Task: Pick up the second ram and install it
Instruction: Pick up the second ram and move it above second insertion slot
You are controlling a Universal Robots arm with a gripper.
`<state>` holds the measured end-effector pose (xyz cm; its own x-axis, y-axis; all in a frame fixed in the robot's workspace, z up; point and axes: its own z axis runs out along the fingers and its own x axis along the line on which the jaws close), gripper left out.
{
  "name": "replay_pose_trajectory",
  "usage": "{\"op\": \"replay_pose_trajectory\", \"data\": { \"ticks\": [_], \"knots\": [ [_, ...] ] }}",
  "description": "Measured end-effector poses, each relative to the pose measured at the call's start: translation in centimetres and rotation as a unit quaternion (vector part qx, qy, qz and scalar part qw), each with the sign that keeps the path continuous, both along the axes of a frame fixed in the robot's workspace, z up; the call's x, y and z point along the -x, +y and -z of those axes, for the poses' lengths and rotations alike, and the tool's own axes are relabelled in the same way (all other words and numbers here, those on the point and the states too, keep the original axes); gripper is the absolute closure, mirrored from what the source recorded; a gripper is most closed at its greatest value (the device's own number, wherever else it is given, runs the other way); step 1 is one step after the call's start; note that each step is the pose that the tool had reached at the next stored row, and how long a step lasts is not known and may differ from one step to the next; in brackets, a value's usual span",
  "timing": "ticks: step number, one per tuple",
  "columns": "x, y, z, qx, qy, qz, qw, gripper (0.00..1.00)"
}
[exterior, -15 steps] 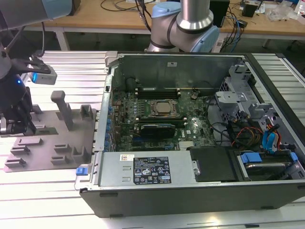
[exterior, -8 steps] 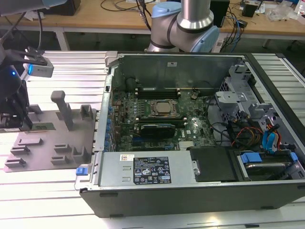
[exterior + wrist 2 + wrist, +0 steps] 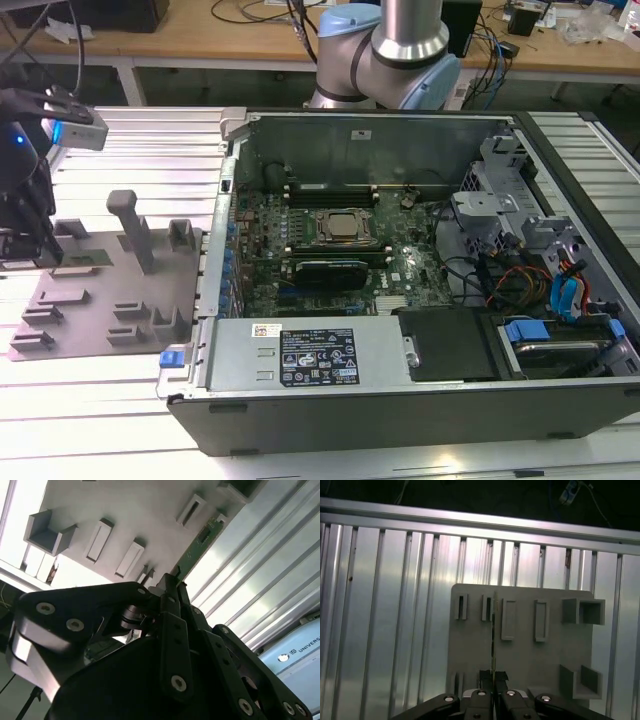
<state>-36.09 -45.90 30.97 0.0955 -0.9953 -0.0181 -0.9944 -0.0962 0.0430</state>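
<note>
The second ram [image 3: 493, 630] is a thin green stick seen edge-on, standing on its long edge over the grey fixture plate [image 3: 520, 655] between two upright blocks. In the second wrist view the second ram [image 3: 197, 547] runs along the plate's edge away from my fingertips. My gripper [image 3: 493, 676] is shut on the middle of the stick, one black finger [image 3: 170, 630] pressed on each face. In the exterior view my gripper [image 3: 30, 235] hangs over the fixture plate [image 3: 100, 300] at the far left, away from the computer.
The open computer case [image 3: 400, 400] lies at the exterior view's right, with its motherboard, CPU socket [image 3: 345, 228] and black memory slots [image 3: 330, 190] exposed. A tall grey post [image 3: 130, 225] rises from the fixture plate. The table is ribbed aluminium [image 3: 150, 150]. The arm's base [image 3: 385, 60] stands behind the case.
</note>
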Motion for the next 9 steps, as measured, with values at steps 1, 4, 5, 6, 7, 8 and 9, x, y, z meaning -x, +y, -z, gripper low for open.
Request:
{"op": "replay_pose_trajectory", "data": {
  "ticks": [1,4,5,6,7,8,9],
  "knots": [
    [0.0,0.0,-0.21,0.0,0.0,0.0,1.0,0.89],
    [0.0,0.0,-0.72,0.0,0.0,0.0,1.0,0.89],
    [0.0,0.0,-0.96,0.0,0.0,0.0,1.0,0.89],
    [0.0,0.0,-1.29,0.0,0.0,0.0,1.0,0.89],
    [0.0,0.0,-1.52,0.0,0.0,0.0,1.0,0.89],
    [0.0,0.0,-1.72,0.0,0.0,0.0,1.0,0.89],
    [0.0,0.0,-1.93,0.0,0.0,0.0,1.0,0.89]
  ]
}}
